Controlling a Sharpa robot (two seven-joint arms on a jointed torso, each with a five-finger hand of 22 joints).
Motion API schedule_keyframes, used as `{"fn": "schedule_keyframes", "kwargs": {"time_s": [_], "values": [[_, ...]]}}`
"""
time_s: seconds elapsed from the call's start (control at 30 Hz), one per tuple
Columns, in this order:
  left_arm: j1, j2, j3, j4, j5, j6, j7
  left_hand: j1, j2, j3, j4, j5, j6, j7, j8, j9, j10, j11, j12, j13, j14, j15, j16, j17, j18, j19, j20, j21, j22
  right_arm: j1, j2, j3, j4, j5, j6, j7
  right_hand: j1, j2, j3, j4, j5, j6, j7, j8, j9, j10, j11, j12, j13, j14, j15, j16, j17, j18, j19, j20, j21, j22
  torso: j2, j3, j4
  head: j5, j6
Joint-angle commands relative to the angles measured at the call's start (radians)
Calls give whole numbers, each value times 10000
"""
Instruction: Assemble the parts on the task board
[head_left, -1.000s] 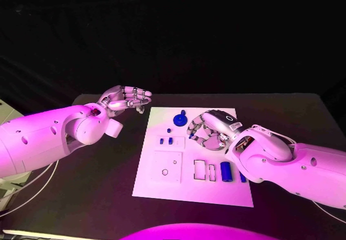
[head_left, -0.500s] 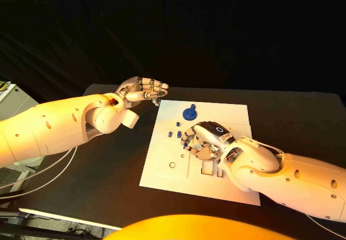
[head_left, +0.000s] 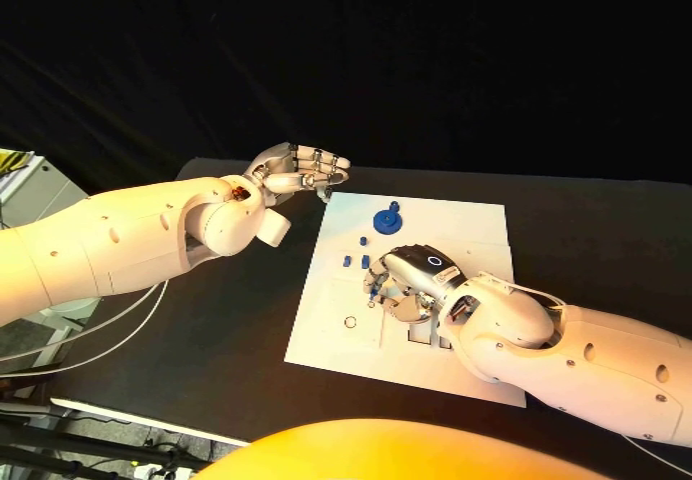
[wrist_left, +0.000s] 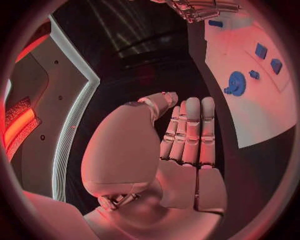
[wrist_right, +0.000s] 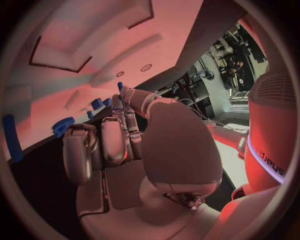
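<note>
The black surface (head_left: 216, 330) carries the white task board (head_left: 469, 225), which lies flat near its middle. The board has shallow rectangular recesses and a small round hole (head_left: 349, 322) near its left edge.

The left arm (head_left: 101, 250) enters from the left of the head view. The left hand (head_left: 296, 170) is raised above the surface just beyond the board's far left corner. Its fingers are curled inward toward the palm, and nothing is visible in them. In the left wrist view the left hand (wrist_left: 184, 145) shows its fingers lying side by side and folded in, with no part between them.

The right arm (head_left: 591, 355) enters from the right of the head view. The right hand (head_left: 411, 285) is lowered over the middle of the board, palm down, with its fingers bent toward the board. Whether the fingertips grip a part cannot be determined; the hand covers that area. In the right wrist view the right hand (wrist_right: 115, 137) shows bent fingers close to the board.

The round blue part (head_left: 387, 220) sits on the far half of the board, apart from both hands. Two small blue blocks (head_left: 356, 262) stand side by side on the board, between the round part and the right hand, just beside its fingers.
</note>
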Motion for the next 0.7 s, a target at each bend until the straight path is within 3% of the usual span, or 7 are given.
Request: {"fn": "schedule_keyframes", "kwargs": {"time_s": [0.03,0.7], "values": [[17,27,9,9,80,9,119,-43,83,-8,-55,42,-32,14,-26,-7,-26,7,64,-13,40,15,-42,-14,138,-24,6,54,14,-22,35,-12,-7,-324,455,-164,-2,104,-4,-44,14,9,20,-5,11,552,-483,31,87,404,-24,5,-6,-143,631,-65,-37,2207,0,6,-9,28,-32],[18,39,8,-33,82,113,26,-62,88,-13,-55,41,-20,10,-19,-7,-19,4,76,-13,42,15,-44,-20,139,-33,10,51,15,-78,131,-53,-76,-388,634,-209,-35,113,-3,-49,12,9,24,-9,13,551,-480,20,91,404,-20,9,-12,-144,631,-61,-34,2209,-6,9,-3,100,-95]]}}
